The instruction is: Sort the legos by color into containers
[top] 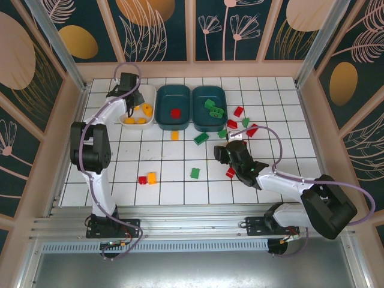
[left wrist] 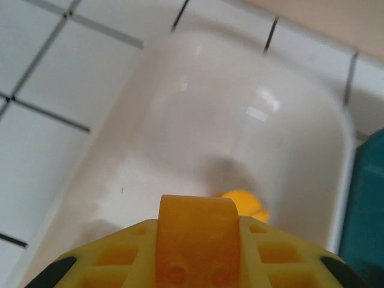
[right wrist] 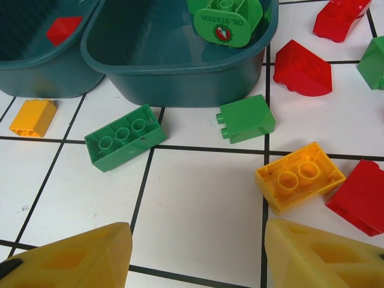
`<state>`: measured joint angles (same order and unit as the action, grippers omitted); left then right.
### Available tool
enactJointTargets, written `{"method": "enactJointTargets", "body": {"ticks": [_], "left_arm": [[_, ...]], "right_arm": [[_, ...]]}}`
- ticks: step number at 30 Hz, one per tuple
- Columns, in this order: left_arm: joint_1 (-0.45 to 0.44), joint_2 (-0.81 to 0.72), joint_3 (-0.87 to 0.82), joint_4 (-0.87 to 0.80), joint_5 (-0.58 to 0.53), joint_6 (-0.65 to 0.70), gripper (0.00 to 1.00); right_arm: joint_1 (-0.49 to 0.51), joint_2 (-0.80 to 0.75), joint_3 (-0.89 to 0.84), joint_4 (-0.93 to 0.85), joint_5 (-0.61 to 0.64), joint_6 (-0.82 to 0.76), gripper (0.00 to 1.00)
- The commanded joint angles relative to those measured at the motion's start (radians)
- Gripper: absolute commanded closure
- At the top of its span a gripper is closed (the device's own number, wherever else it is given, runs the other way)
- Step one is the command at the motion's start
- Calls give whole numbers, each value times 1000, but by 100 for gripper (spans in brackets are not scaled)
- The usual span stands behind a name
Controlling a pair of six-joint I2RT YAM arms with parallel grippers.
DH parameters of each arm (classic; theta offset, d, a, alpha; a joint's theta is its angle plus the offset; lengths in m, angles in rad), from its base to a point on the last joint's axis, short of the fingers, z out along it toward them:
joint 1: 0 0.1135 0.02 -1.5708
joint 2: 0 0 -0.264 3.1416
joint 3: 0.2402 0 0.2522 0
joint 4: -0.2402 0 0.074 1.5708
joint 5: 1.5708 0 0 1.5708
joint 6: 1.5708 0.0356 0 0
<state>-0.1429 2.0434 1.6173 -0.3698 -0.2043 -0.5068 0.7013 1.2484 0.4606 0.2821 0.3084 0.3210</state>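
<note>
My left gripper [top: 130, 109] hangs over the white tray [top: 150, 95], shut on an orange-yellow brick [left wrist: 196, 240]. Below it, the tray [left wrist: 198, 114] holds another yellow brick [left wrist: 246, 205]; from above, several yellow bricks [top: 146, 109] lie in it. The middle teal tray [top: 174, 96] holds a red brick [top: 175, 112]. The right teal tray [top: 208, 123] holds green bricks [top: 211, 107]. My right gripper [right wrist: 198, 255] stands open above bare tile, its fingers [right wrist: 75, 258] apart. A yellow brick [right wrist: 300, 176] lies just ahead of its right finger, and two green bricks [right wrist: 125, 137] [right wrist: 247, 118] lie farther ahead.
Red bricks [right wrist: 302, 67] [right wrist: 363, 195] and an orange one [right wrist: 33, 117] lie loose by the teal trays [right wrist: 174, 66]. Nearer the arms sit a green brick [top: 195, 173], a red one [top: 230, 173] and a red-orange pair [top: 147, 179]. Wooden walls enclose the tiled floor.
</note>
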Motion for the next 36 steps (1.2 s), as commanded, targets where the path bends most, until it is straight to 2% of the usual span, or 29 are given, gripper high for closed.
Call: {"method": "enactJointTargets", "body": {"ticks": [1,3,5,9,10,12,15,18,21,23,25,29,33,36], "left_arm": [[17,143,201,-114,63,-2,71],[20,166,239,-132,75,-13,64],[20,163,255,-133,90,-18,41],[20,87,219,-114,122,-15,16],[20,46,186,-96,123,-20,13],[20,-52,73,-40,128,-45,11],[21,-267,-204,130,173,-122,9],[20,-544,-536,310,207,-221,2],[20,-801,-817,416,207,-295,1],[20,-952,-958,410,181,-322,1],[20,-1103,-1057,335,129,-339,2],[20,-1353,-1204,253,150,-367,2],[20,-1540,-1264,149,137,-377,2],[20,-1613,-1267,99,132,-377,2]], "right_arm": [[13,-20,13,24,36,-11,39],[18,-7,14,35,22,-17,38],[23,23,29,34,-1,-19,37],[68,100,99,21,-4,-8,36],[90,125,126,20,-1,-7,35],[129,179,183,17,10,-4,35],[174,273,272,23,30,14,34],[202,397,393,17,45,49,32],[227,516,520,-2,72,69,29],[240,597,604,-23,97,78,28],[245,682,701,-64,124,89,27],[245,817,838,-124,159,98,26],[237,927,967,-213,172,122,27],[233,956,1000,-247,202,171,27]]}}
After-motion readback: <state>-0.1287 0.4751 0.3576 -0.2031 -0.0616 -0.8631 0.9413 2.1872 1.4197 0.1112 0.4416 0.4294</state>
